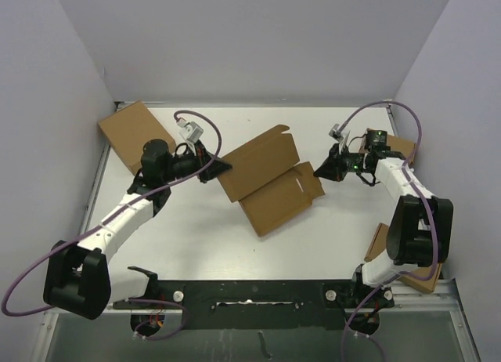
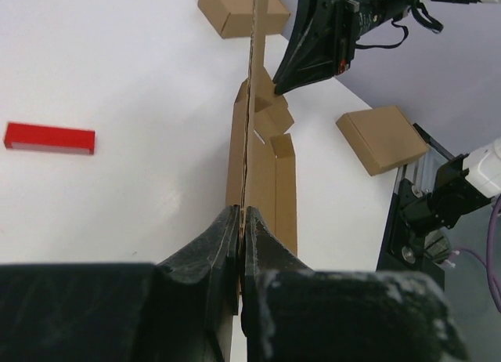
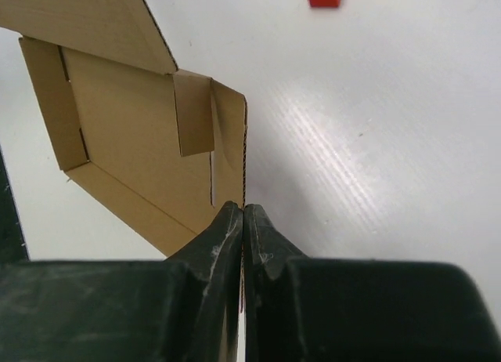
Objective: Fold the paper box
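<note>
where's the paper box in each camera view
Top external: paper box mid-table, one panel raised.
Left wrist: edge-on, rising up the centre from the left hand.
Right wrist: upper left, inner face showing.
Shared landmark: the right hand, closed at the box's edge in every view.

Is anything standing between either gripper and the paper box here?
Nothing visible. The left gripper pinches one edge of the paper box, and the right gripper is closed on its opposite flap. The red block lies well apart.
</note>
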`<state>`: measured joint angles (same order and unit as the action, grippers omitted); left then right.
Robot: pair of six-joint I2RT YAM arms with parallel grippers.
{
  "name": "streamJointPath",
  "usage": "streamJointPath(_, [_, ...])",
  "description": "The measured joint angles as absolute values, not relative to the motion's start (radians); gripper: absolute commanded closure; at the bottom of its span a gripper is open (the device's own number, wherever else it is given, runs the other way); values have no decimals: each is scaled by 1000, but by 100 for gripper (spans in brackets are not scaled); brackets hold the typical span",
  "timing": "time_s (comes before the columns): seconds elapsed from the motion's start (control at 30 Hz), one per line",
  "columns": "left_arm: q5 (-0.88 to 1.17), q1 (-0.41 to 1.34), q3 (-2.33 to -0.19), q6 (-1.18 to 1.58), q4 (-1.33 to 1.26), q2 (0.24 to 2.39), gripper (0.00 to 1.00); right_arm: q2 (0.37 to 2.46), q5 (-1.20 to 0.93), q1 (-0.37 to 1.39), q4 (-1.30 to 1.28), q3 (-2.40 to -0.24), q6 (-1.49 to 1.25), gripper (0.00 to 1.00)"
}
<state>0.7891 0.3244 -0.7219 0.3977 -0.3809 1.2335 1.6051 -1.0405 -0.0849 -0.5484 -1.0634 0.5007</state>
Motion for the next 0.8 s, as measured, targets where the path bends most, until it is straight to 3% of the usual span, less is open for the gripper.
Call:
streamJointPath(0.33, [787,339,-996,276,-289,1353,100,1438,-926,-52,-214,-1010,352,100])
streamJointPath(0.6, [770,377,-1034,178,-241,1461,100,1496,-778,51,83,-793,294,100])
streamJointPath(0.8, [755,387,-1034,159,-239,1476,100,1503,-775,61,164,-764,271,100])
